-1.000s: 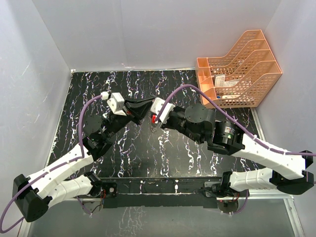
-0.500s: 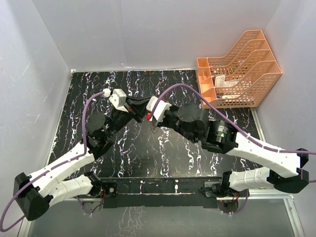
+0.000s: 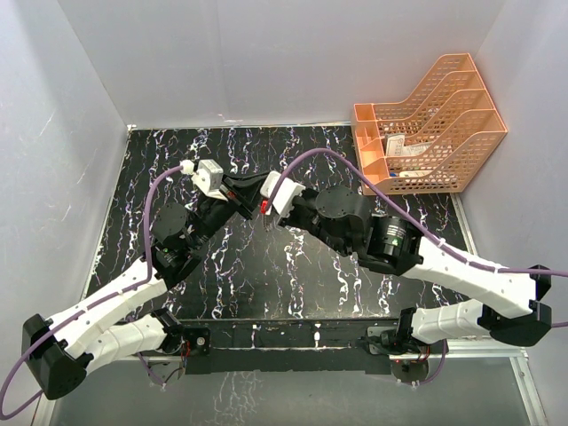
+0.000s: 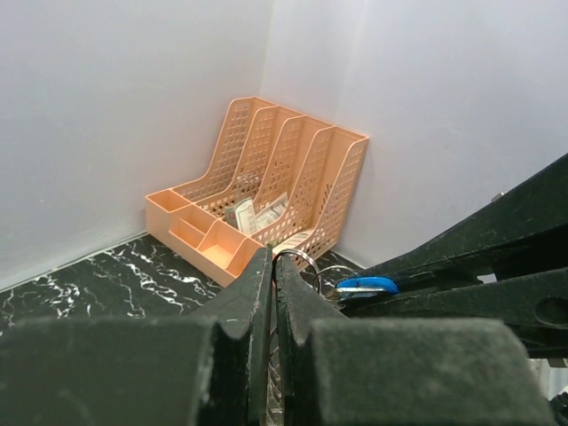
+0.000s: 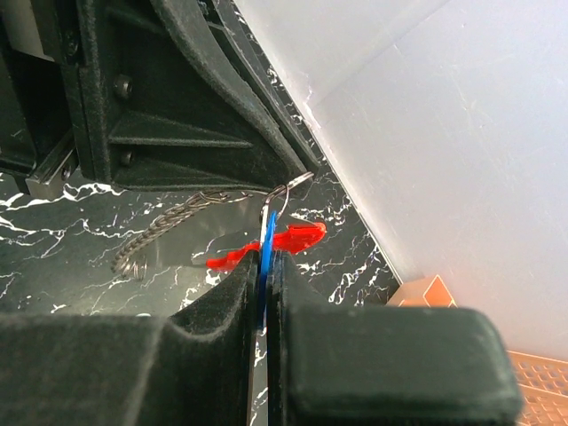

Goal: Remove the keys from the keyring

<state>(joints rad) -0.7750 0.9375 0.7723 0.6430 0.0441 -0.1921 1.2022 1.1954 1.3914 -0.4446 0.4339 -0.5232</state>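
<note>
Black marbled table (image 3: pixel 293 284), white walls, orange file rack (image 4: pixel 257 191) out past the tips of the left gripper (image 4: pixel 272 259). Both claws meet tip to tip, and the work looks held up off the surface.

Left gripper: fingers together, pinching the keyring (image 4: pixel 300 257), a thin silvery wire loop that sticks out just beyond its tips.

Right gripper (image 5: pixel 265 263): clamped on the key (image 4: pixel 366 285), with the blue head flat between the pads, edge-on in the right wrist view.

A red tab (image 5: pixel 288 238) sits just beyond the right tips, under the ring. A twisted silvery strand (image 5: pixel 167 232) trails off below the left fingers; can't tell what it's attached to.

Key orientation:
- The long axis runs roughly along the right fingers, one end aimed at the ring and the left tips.
- The flat faces lie against the pads.
- Can't tell which end carries the hole; the pads and the ring crowd it.

Step in hand, my read: working the key off the ring. To do it well:
- Left holds the ring dead steady and doesn't regrip.
- Right should walk the key round the wire, following the coil, not yank straight back. A straight pull likely just drags the ring out of the left pinch.
- Keep the key's flat square to the ring plane so it doesn't bind.
- Small moves, since both grips are on thin metal near the tips and slip risk looks high.
- Watch that the red tab doesn't snag between the tips.
</note>
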